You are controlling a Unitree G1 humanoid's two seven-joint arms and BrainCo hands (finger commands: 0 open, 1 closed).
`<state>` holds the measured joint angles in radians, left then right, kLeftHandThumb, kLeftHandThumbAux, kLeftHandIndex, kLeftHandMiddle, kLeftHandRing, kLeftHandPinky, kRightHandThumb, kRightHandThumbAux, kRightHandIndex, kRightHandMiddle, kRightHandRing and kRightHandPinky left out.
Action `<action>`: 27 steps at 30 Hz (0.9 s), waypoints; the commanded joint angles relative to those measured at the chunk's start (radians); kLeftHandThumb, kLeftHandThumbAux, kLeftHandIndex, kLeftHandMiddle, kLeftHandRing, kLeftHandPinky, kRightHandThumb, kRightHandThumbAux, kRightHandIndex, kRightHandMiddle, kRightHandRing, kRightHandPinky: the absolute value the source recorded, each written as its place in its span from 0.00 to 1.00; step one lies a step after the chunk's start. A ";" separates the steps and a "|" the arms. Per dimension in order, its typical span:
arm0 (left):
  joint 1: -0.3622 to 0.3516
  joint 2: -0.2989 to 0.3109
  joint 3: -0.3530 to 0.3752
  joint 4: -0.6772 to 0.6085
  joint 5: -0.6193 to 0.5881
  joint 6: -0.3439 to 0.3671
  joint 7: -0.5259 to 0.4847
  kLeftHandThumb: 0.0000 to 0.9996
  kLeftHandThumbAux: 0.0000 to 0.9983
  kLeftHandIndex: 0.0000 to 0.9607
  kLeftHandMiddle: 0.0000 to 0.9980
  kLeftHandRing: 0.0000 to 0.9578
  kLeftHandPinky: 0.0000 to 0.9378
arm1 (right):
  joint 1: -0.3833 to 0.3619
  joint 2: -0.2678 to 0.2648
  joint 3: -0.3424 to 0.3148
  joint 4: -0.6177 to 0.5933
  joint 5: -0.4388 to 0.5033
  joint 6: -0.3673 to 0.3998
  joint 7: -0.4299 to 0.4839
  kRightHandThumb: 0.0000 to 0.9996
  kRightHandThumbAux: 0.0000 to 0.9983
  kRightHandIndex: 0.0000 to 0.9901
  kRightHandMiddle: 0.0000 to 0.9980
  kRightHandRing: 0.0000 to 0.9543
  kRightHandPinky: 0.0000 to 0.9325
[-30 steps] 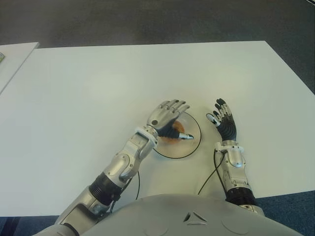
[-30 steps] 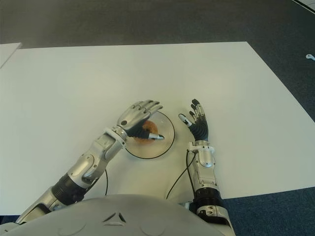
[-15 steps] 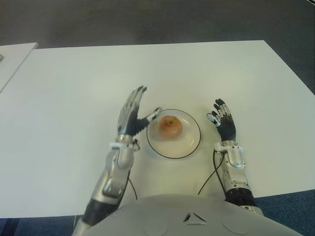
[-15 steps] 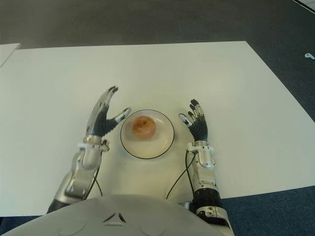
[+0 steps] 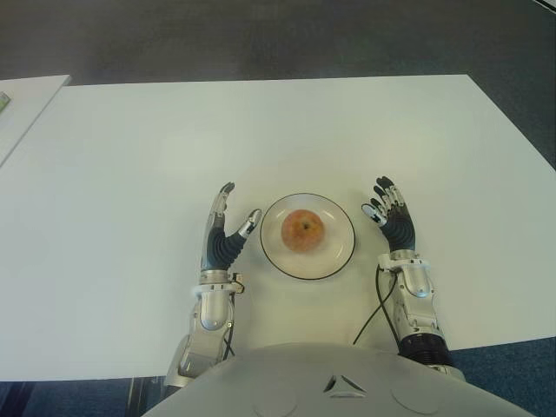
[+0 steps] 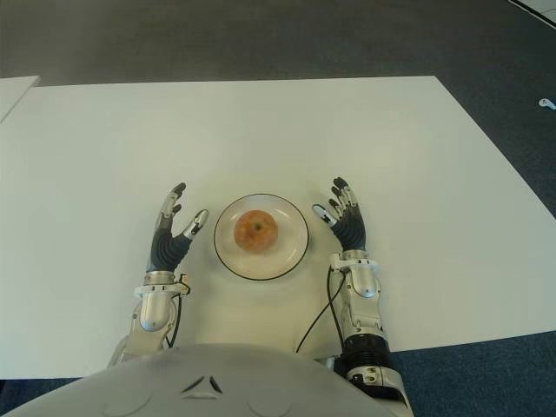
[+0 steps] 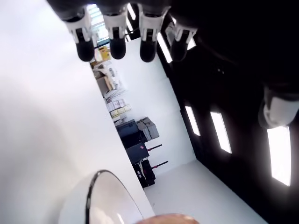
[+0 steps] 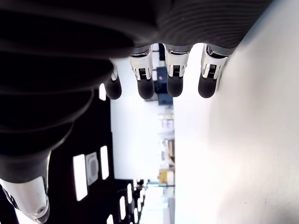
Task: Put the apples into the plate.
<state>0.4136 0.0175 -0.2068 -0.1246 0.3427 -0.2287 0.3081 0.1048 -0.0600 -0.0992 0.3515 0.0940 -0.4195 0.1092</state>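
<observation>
A single round reddish-orange apple sits near the middle of the shallow white plate with a thin dark rim, on the wide white counter. No other apple shows on the counter in either eye view, so the placing looks done as far as can be judged.

The left robot hand shows just beside the plate on its left, palm turned toward it, fingers extended and spread, holding nothing; its wrist view confirms bare fingertips with the plate edge and part of the apple below. The right robot hand shows just beside the plate on its right, fingers likewise straight and empty.

The step in hand appears to be the retreat after release. To do it well, each robot hand should draw away outward and toward the body, staying clear of the plate's rim so the plate does not slide and the apple does not roll. Fingers are best left extended.
</observation>
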 commanded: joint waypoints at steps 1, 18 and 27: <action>-0.016 -0.024 0.026 0.085 -0.131 -0.031 -0.066 0.13 0.45 0.14 0.08 0.06 0.09 | 0.071 0.012 0.002 0.064 -0.005 0.076 -0.010 0.16 0.63 0.00 0.00 0.00 0.00; 0.036 -0.059 -0.011 0.114 -0.208 -0.060 -0.151 0.07 0.57 0.14 0.12 0.10 0.15 | 0.085 -0.014 -0.012 0.030 0.002 0.066 0.006 0.14 0.62 0.02 0.01 0.00 0.00; -0.048 -0.082 0.019 0.387 -0.280 -0.171 -0.194 0.05 0.55 0.13 0.11 0.10 0.13 | 0.097 -0.023 -0.014 -0.012 0.012 0.089 0.027 0.16 0.62 0.02 0.02 0.00 0.01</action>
<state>0.3855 -0.0515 -0.2024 0.1420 0.0972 -0.3954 0.1501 0.1402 -0.0834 -0.1061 0.3070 0.0930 -0.3976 0.1293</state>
